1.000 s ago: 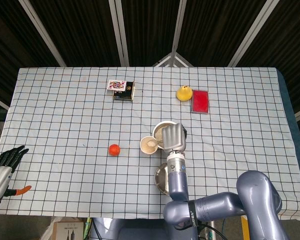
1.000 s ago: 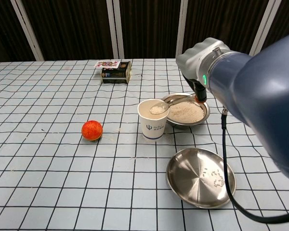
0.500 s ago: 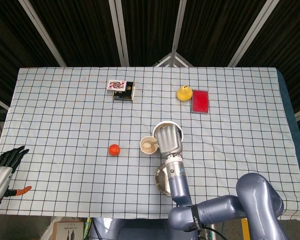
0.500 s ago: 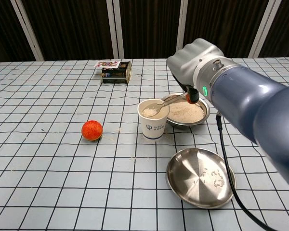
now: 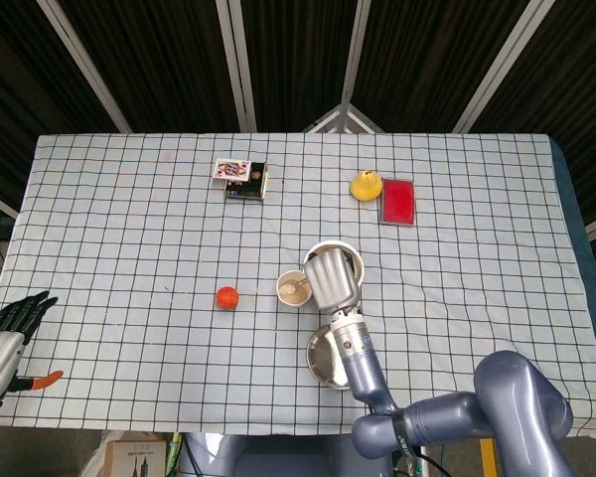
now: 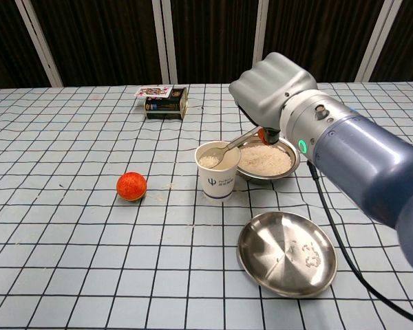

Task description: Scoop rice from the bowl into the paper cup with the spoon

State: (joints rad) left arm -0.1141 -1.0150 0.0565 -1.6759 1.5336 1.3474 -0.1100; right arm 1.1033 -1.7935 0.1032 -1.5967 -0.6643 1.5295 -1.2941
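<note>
fingers of the right hand (image 6: 272, 93) are clamping the spoon (image 6: 227, 148), tipping it lower than a second ago, bowl now inside the paper cup (image 6: 217, 170) — rice is dumping, scoop nearly complete

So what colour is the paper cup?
White, with a small blue logo on the paper cup; it shows best in the chest view.
</note>
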